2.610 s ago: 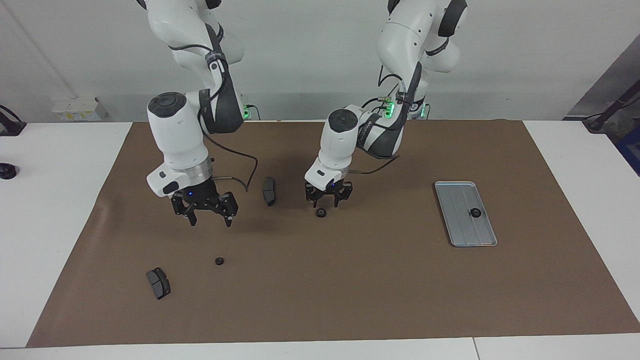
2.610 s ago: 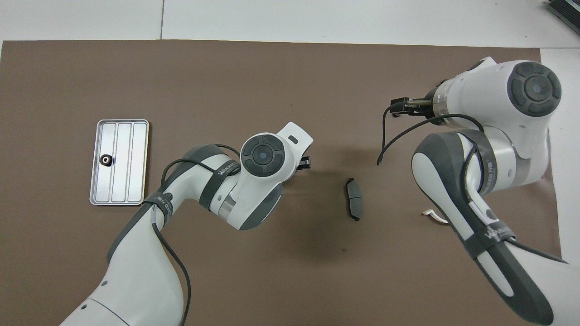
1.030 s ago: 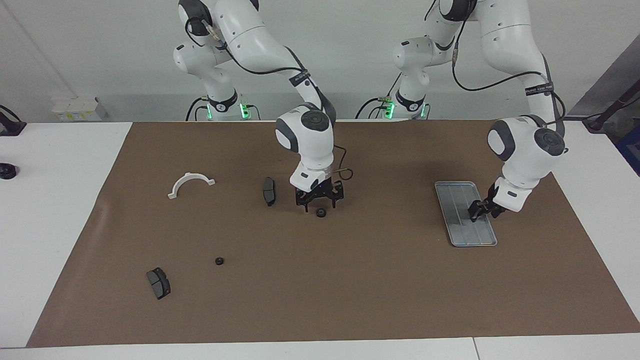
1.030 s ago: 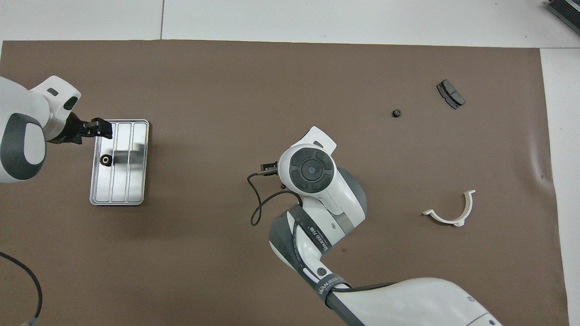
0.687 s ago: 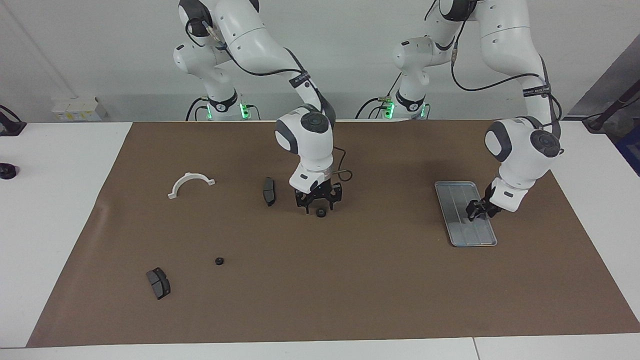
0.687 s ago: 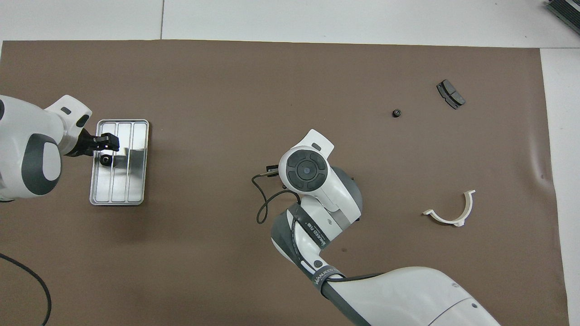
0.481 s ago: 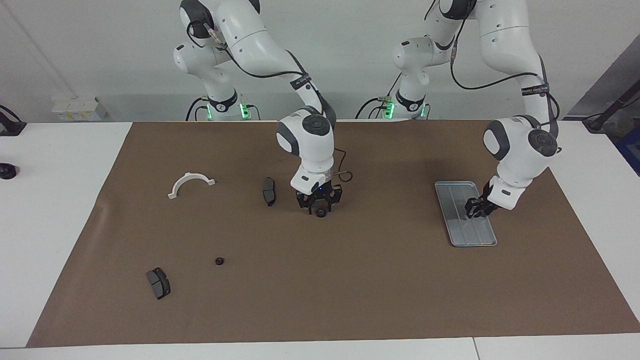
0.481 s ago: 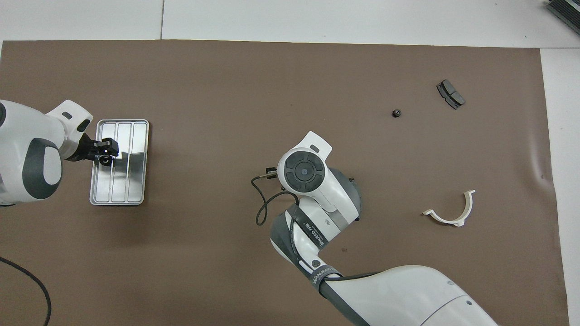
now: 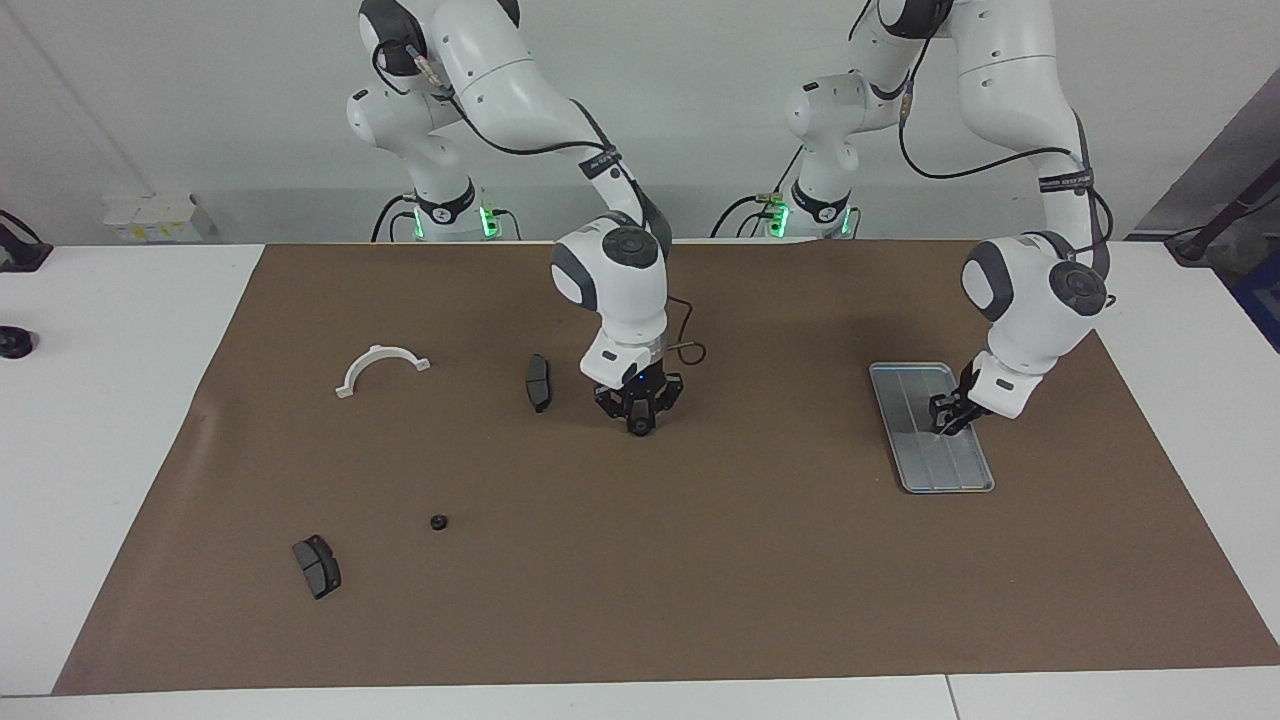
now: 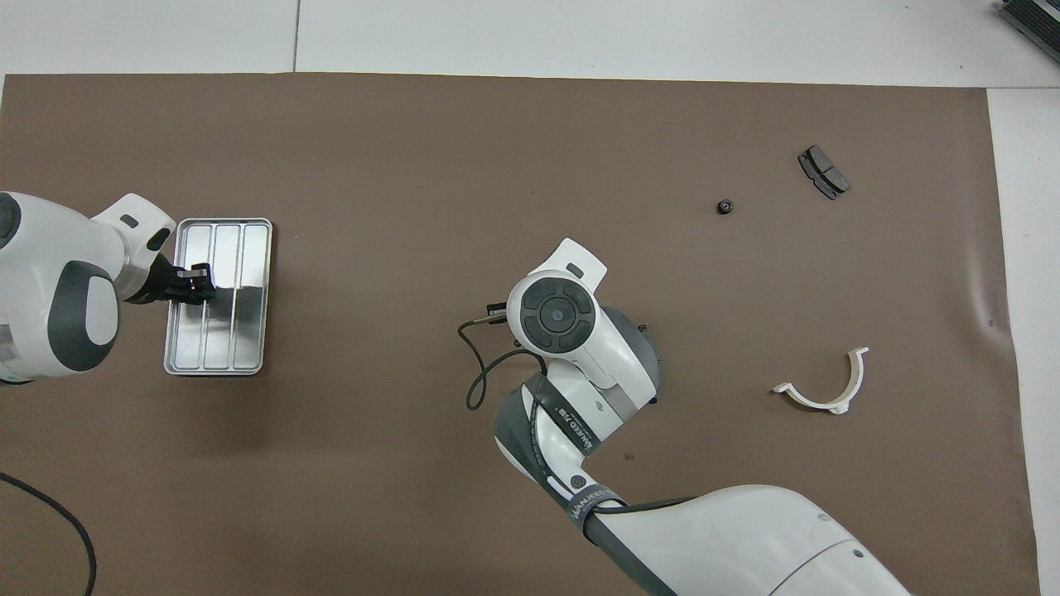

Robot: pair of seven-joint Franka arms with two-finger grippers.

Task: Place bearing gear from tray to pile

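Observation:
The silver tray (image 9: 917,384) lies toward the left arm's end of the mat and also shows in the overhead view (image 10: 248,331). My left gripper (image 9: 944,427) is low on the tray and covers the spot where the bearing gear lay, so the gear is hidden in both views. My right gripper (image 9: 638,424) is down at mid-mat, its fingers drawn together on a small black gear (image 9: 638,430). The pile's parts are scattered: a white half-ring bracket (image 9: 381,363), two brake pads (image 9: 538,382) (image 9: 317,566) and another small black round piece (image 9: 438,522).
A brown mat (image 9: 700,580) covers the white table. In the overhead view my right arm's wrist (image 10: 555,313) hides its gripper and the nearby brake pad. A small black object (image 9: 14,343) sits on the table off the mat.
The left gripper has moved in over the gear on the tray and come lower. The right gripper has dropped onto the mid-mat gear and its fingers have drawn together.

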